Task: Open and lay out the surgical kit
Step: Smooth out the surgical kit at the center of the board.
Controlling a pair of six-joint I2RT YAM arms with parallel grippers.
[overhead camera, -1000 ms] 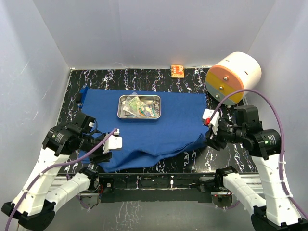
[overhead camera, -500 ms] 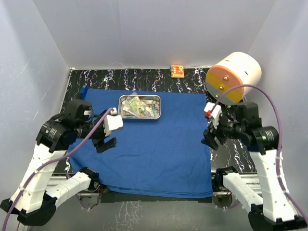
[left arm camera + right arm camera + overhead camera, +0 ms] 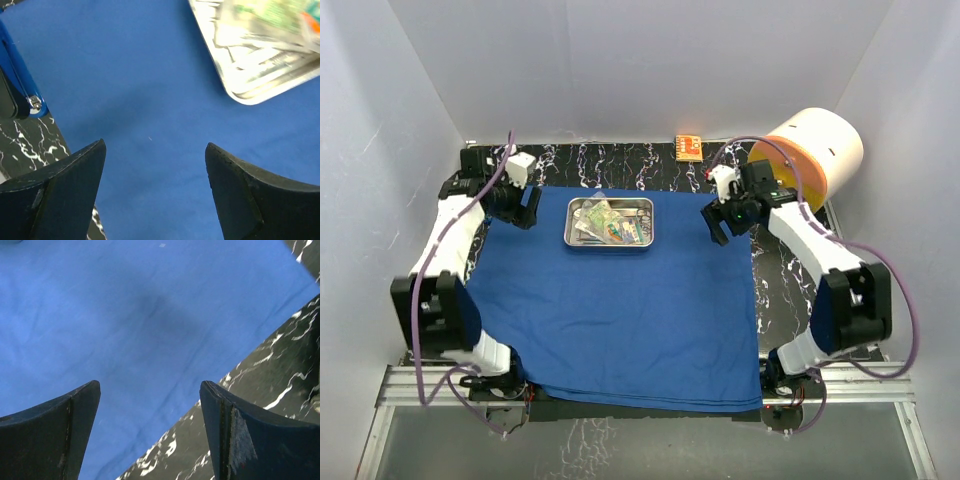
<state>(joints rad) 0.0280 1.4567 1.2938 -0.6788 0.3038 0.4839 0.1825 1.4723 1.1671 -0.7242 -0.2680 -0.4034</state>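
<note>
The surgical kit's royal-blue cloth [image 3: 620, 320] lies spread flat over most of the table. A shiny steel tray [image 3: 610, 222] holding instruments and packets sits on its far middle part. My left gripper [image 3: 523, 207] hovers open over the cloth's far left corner, left of the tray. In the left wrist view that gripper [image 3: 155, 145] holds nothing, with the cloth [image 3: 135, 90] below and the tray [image 3: 260, 55] at upper right. My right gripper [image 3: 716, 226] is open above the cloth's far right edge. Between its fingers [image 3: 150, 382] I see only cloth [image 3: 125, 315] and marbled tabletop [image 3: 260, 390].
A big white-and-orange cylinder [image 3: 807, 158] lies at the back right, close behind the right arm. A small orange box [image 3: 688, 147] sits at the back wall. A blue object with a screw [image 3: 17, 80] lies at the cloth's left edge. White walls enclose the black marbled table [image 3: 790, 290].
The cloth's near flap has been pulled down flat to the front edge. Both grippers opened and let go of it. Both arms swung from the near side to the far corners.
</note>
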